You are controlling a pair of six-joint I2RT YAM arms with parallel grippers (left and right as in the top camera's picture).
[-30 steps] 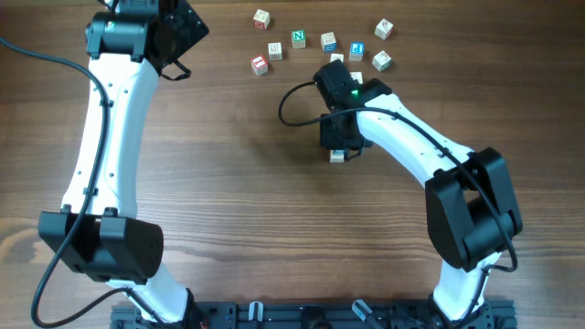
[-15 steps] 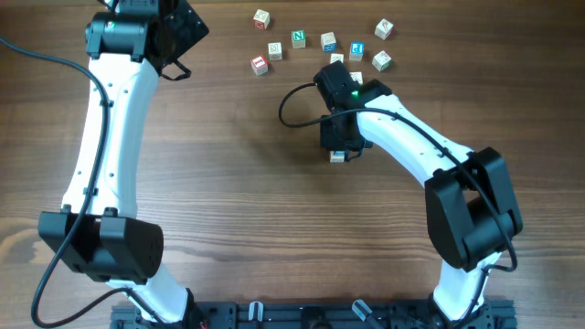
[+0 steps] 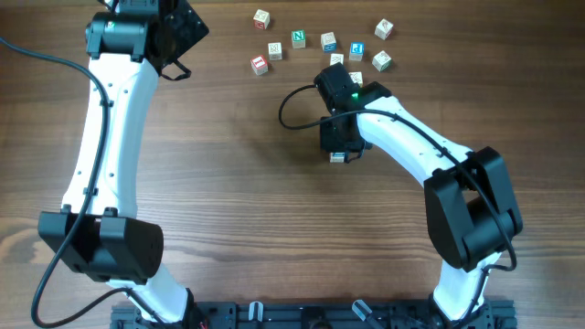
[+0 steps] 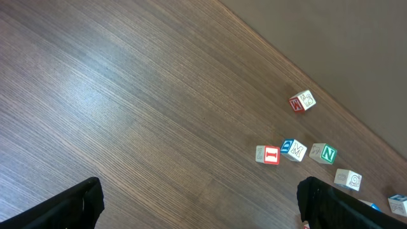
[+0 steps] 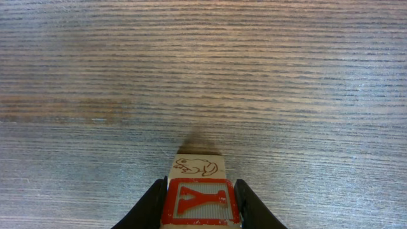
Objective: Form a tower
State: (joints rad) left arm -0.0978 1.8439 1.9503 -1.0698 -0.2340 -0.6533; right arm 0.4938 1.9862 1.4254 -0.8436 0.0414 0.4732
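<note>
My right gripper (image 5: 200, 194) is shut on a pale wooden cube (image 5: 198, 166) with a red Y face. It holds the cube on or just over another cube near the table's middle. I cannot tell whether the cube touches the one below. Overhead, a cube (image 3: 337, 157) pokes out below the right gripper (image 3: 336, 146). My left gripper (image 3: 186, 53) stands wide open at the far left, with nothing between its fingers (image 4: 86, 197). A tower of two cubes is being built under the right gripper.
Several loose letter cubes lie at the table's far side: a red one (image 3: 260, 65), a green N (image 3: 298, 38), a blue one (image 3: 357, 50) and a pale one (image 3: 381, 61). The left wrist view shows the red I cube (image 4: 268, 154) and the green N cube (image 4: 324, 153).
The right arm, still holding the cube, has barely moved. The left arm has not moved.
</note>
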